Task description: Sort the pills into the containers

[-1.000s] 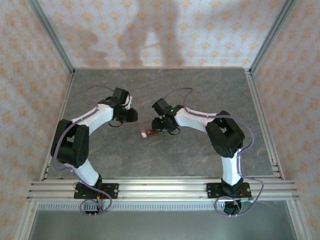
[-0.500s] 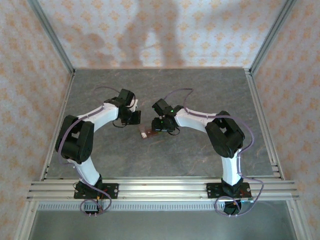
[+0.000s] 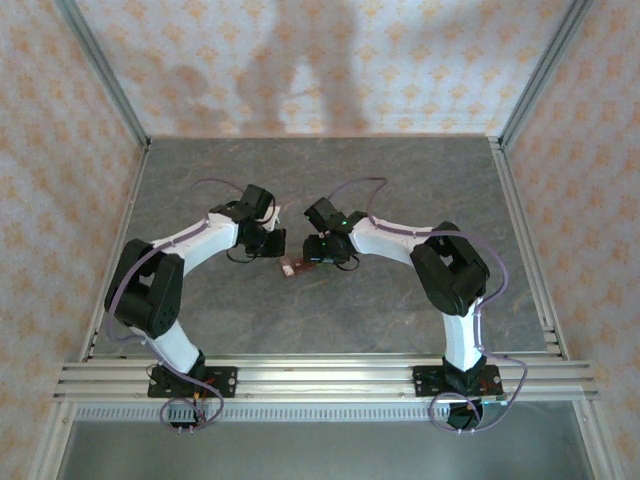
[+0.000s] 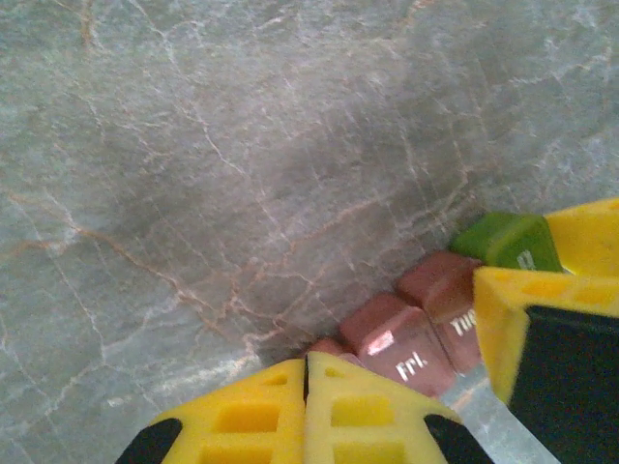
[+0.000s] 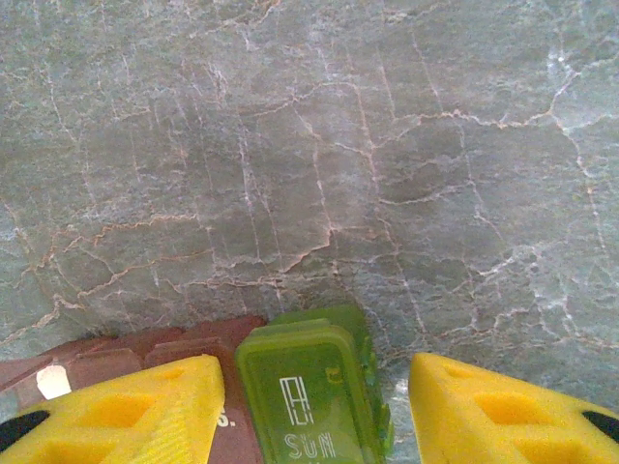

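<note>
Jaws shut and empty on left gripper (image 4: 306, 377), containers (image 4: 416, 329) just ahead-right of its tip. Right gripper (image 5: 311, 382) half open, straddling green end (image 5: 302, 406), unclamped. Brace there; pry lids gently, or you'll likely skid them.

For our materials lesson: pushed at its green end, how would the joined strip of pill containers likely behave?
The containers strip looks like rigid moulded plastic, so probably moves as one piece. Low and boxy, it seems unlikely to roll. On the smooth table it may pivot.
</note>
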Tool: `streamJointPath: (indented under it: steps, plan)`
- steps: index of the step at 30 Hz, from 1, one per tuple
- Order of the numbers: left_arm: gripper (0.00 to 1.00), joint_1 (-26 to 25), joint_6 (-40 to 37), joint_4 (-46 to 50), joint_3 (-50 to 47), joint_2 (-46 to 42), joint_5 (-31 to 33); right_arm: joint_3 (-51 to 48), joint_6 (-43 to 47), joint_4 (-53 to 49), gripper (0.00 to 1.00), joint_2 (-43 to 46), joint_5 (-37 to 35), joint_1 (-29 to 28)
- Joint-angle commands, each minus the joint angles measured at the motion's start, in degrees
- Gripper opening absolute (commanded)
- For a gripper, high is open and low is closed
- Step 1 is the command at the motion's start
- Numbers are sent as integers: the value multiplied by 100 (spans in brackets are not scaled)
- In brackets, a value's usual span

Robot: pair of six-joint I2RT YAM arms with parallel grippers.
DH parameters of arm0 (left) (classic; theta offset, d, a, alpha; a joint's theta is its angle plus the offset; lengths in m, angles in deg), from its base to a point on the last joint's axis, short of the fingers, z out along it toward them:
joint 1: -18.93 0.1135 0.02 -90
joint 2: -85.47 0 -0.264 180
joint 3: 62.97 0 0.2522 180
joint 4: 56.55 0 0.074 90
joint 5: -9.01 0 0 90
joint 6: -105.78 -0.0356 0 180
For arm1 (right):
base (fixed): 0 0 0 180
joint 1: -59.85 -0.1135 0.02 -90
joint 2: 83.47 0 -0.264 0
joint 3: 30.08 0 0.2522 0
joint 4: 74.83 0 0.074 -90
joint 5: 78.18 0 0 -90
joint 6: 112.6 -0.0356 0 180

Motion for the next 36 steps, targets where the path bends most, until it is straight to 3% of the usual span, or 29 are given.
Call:
streamJointPath:
  steps: [1, 36]
  plan:
    - [7, -100, 135, 111, -133, -285, -96, -198, -59, -194, 54, -182, -316, -9]
    - [6, -594, 393, -237, -654, -344, -225, -216, -124, -203, 53, -200, -316, -13]
